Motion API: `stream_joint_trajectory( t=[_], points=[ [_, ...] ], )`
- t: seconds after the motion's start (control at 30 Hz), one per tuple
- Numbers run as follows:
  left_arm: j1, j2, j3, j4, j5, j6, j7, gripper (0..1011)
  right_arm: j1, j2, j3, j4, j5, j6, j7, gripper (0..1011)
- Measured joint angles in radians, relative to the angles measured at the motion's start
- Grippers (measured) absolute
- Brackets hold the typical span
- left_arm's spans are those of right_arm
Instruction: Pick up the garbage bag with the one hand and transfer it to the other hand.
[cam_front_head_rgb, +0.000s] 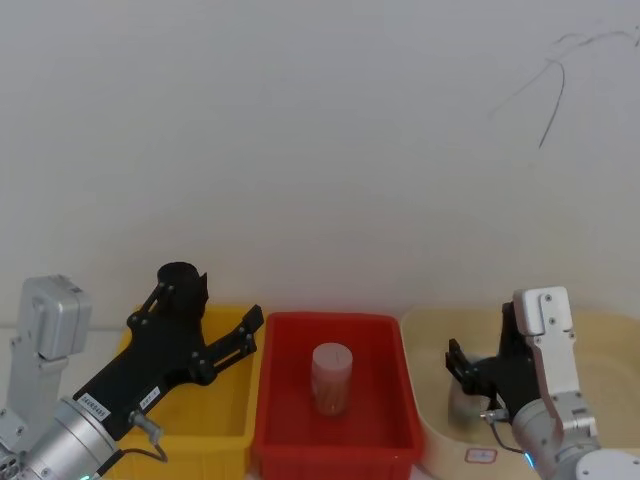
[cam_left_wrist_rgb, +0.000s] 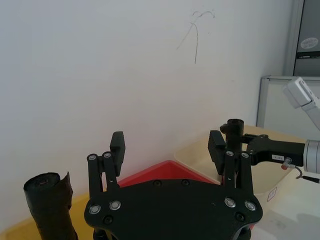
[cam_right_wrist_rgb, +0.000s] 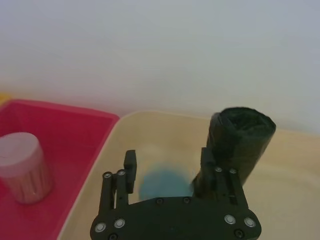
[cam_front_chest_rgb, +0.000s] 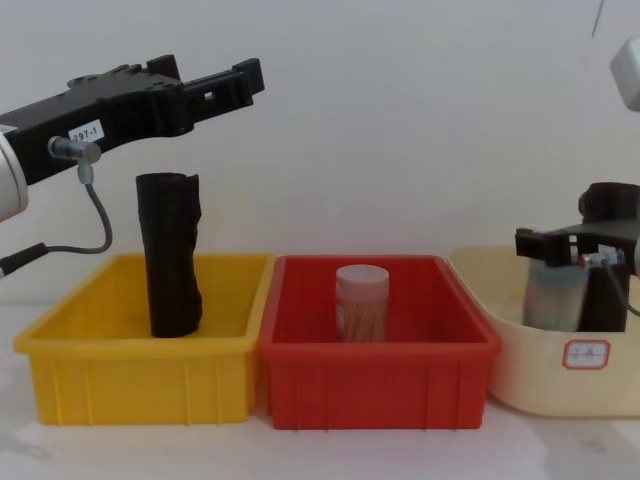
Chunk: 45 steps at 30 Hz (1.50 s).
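In the chest view, the tall black cylindrical roll of plastic garbage bags is standing upright at the back of the yellow plastic bin in the lower left of the frame, its flared top rising well above the rim. The long black two-finger left gripper with the white "97-1" sticker is hovering across the upper left, above the roll and apart from it. The left wrist view is showing what the side view cannot: this gripper's fingers are spread wide with nothing between them, and the roll is sitting off at the lower left corner, outside the gap. In the middle of the chest view, a clear lidded jar is standing in the red plastic bin. At the right edge, the other black right gripper is reaching into the beige round basin. The right wrist view is showing its fingers parted too, with a wrinkled black flat-topped roll standing just beyond one finger.
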Motion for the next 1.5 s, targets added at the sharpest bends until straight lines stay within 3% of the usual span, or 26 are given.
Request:
stream_joint_trajectory(
  t=[0.33, 0.77, 1.27, 1.5],
  points=[
    [0.0, 0.0, 0.0, 0.0, 0.0, 0.0, 0.0, 1001, 0.0, -0.004, 0.011, 0.019, -0.015, -0.003, -0.013, 1001],
    [0.0, 0.0, 0.0, 0.0, 0.0, 0.0, 0.0, 1001, -0.038, 0.007, 0.029, -0.062, 0.015, 0.017, 0.048, 1001],
    [0.0, 0.0, 0.0, 0.0, 0.0, 0.0, 0.0, 1001, -0.134, 0.054, 0.026, -0.214, 0.075, 0.069, 0.162, 1001],
    [0.0, 0.0, 0.0, 0.0, 0.0, 0.0, 0.0, 1001, -0.168, 0.066, 0.024, -0.261, 0.095, 0.082, 0.188, 1001]
  ],
)
